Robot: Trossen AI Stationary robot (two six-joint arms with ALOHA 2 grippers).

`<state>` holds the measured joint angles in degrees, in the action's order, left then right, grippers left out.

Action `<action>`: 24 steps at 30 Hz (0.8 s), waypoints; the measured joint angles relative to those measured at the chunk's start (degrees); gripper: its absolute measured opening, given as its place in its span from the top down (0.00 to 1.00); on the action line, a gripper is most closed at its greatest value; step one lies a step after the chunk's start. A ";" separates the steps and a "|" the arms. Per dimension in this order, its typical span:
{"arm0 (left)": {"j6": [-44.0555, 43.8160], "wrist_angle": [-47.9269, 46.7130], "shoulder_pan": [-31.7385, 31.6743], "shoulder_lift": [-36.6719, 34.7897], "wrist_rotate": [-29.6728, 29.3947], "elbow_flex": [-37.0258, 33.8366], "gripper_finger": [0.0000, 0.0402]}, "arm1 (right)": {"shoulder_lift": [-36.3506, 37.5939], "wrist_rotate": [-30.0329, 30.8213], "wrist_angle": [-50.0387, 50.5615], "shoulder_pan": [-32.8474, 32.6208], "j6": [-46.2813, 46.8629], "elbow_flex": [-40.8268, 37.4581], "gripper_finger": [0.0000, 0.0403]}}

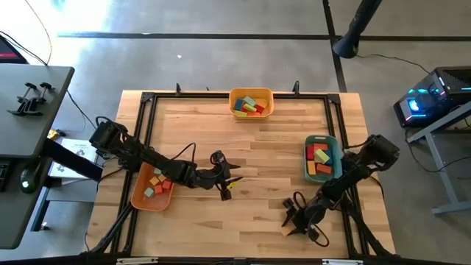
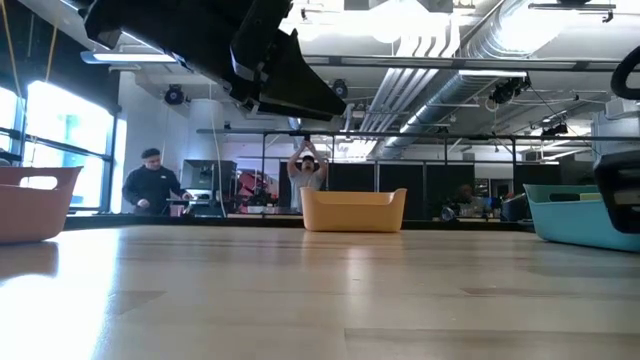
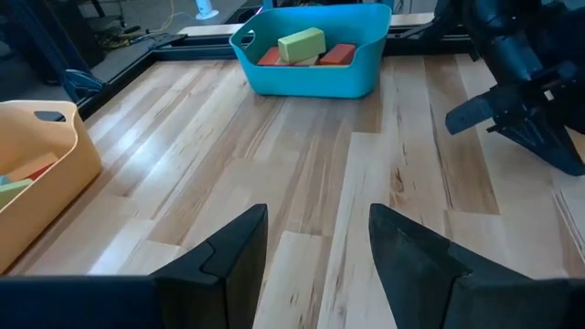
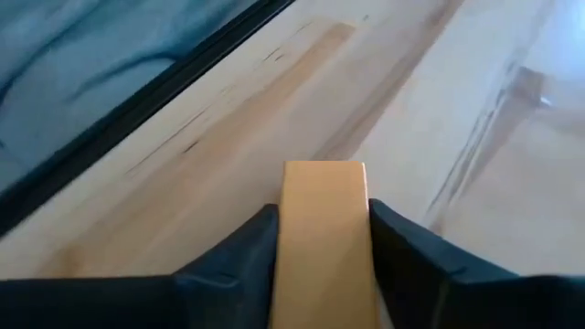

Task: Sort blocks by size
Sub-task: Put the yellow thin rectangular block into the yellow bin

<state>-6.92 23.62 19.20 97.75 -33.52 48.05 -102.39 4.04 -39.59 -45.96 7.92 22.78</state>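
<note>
My right gripper point(image 1: 289, 223) is near the table's near edge, right of middle, shut on an orange-yellow bar block point(image 4: 322, 228). The block also shows in the high view point(image 1: 285, 230). My left gripper point(image 1: 229, 182) is over the middle of the table, just right of the orange tray point(image 1: 140, 197). It is open and empty in the left wrist view point(image 3: 315, 265). Other blocks lie in three trays: small ones in the orange tray, several in the yellow tray point(image 1: 251, 93), and red, green and orange ones in the teal tray point(image 1: 309, 158). My right gripper pinches the orange-yellow bar by its two long sides point(image 4: 291, 239) between its two fingers. The fingers lie along the bar, whose free end point(image 4: 322, 174) sticks out ahead of them. The bar is close over the wood; whether it rests on the table I cannot tell.
A black frame point(image 1: 221, 96) runs around the tabletop's edge. The yellow tray stands at the far edge, the teal tray at the right, the orange tray at the left. Bare wood point(image 1: 257, 147) lies between the trays. People stand in the room beyond the table point(image 2: 150, 185).
</note>
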 joint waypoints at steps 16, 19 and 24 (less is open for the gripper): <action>2.52 -0.15 -0.07 -0.02 -0.07 0.00 0.56 | 22.99 4.93 21.90 26.81 -15.71 -0.96 0.68; 2.63 -0.21 -0.09 -0.04 -0.13 0.00 0.56 | 26.52 3.85 21.55 34.61 -25.72 0.33 0.68; 2.64 -1.06 -0.11 -0.05 -0.16 0.04 0.56 | 25.72 -5.10 26.18 43.53 -41.55 6.80 0.68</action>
<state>-4.27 22.56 19.09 97.70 -33.68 48.10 -76.67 -1.06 -13.41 -2.43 -33.62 29.57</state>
